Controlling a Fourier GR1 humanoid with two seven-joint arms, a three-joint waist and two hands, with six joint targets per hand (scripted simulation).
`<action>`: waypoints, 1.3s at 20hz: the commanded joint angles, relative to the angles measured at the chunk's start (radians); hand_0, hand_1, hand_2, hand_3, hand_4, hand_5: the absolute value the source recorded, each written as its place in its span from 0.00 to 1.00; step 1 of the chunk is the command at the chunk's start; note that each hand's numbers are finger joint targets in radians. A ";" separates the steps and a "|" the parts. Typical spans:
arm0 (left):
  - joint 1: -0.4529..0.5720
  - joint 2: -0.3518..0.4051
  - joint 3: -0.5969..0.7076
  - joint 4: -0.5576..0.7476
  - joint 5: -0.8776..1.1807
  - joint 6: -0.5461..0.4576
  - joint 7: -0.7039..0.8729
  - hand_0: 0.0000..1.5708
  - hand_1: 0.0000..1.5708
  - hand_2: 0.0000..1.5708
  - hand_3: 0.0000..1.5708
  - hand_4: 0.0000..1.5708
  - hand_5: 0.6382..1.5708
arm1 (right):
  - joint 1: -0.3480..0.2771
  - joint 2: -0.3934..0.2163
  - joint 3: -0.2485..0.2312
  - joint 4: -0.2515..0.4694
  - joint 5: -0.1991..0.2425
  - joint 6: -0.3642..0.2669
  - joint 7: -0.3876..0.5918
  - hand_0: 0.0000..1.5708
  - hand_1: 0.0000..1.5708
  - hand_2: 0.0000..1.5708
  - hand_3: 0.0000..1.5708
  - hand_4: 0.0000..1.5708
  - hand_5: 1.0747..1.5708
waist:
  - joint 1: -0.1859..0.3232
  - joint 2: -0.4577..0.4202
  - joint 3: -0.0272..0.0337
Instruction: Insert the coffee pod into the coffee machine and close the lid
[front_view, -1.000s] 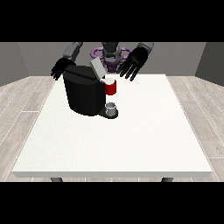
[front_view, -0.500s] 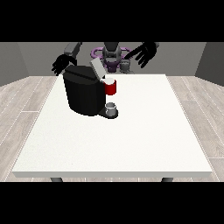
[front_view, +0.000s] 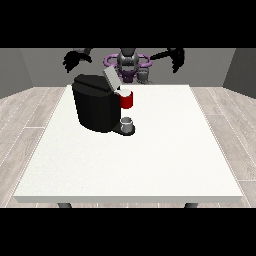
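Both hands have lifted and spread apart; the hand at the view's left (front_view: 75, 58), fingers curled on nothing, is nearer the coffee machine (front_view: 97, 106), whose open lid (front_view: 110, 78) lies below and inward of it.

Table (front_view: 150, 165): large, white, flat-topped, lying below and forward of the hand at the view's right (front_view: 176, 57); two dark legs show under its near edge.
Floor (front_view: 30, 107): pale wood-look planks in grey-beige, running on both sides of the table.
Walls (front_view: 30, 67): plain dark grey behind the hand, with a darker grey panel (front_view: 242, 70) out beyond it at the far side.
Light: even, soft.
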 joint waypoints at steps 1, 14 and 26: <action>0.061 -0.040 0.023 -0.016 0.048 0.007 0.027 0.00 0.00 0.00 0.00 0.06 1.00 | -0.039 -0.021 0.024 -0.071 -0.017 0.042 0.075 0.00 0.00 0.00 0.00 0.18 1.00 | 0.027 -0.061 0.0002; 0.225 -0.107 -0.010 -0.185 0.159 -0.059 0.009 0.00 0.00 0.00 0.00 0.00 1.00 | -0.181 -0.052 0.085 -0.140 0.007 0.103 0.162 0.00 0.00 0.00 0.00 0.00 1.00 | 0.132 -0.004 0.0007; 0.358 -0.134 -0.136 -0.472 0.313 -0.028 0.180 0.00 0.00 0.00 0.00 0.00 1.00 | -0.274 -0.070 0.013 0.021 0.001 0.142 0.076 0.00 0.00 0.00 0.00 0.00 1.00 | 0.200 0.082 0.0011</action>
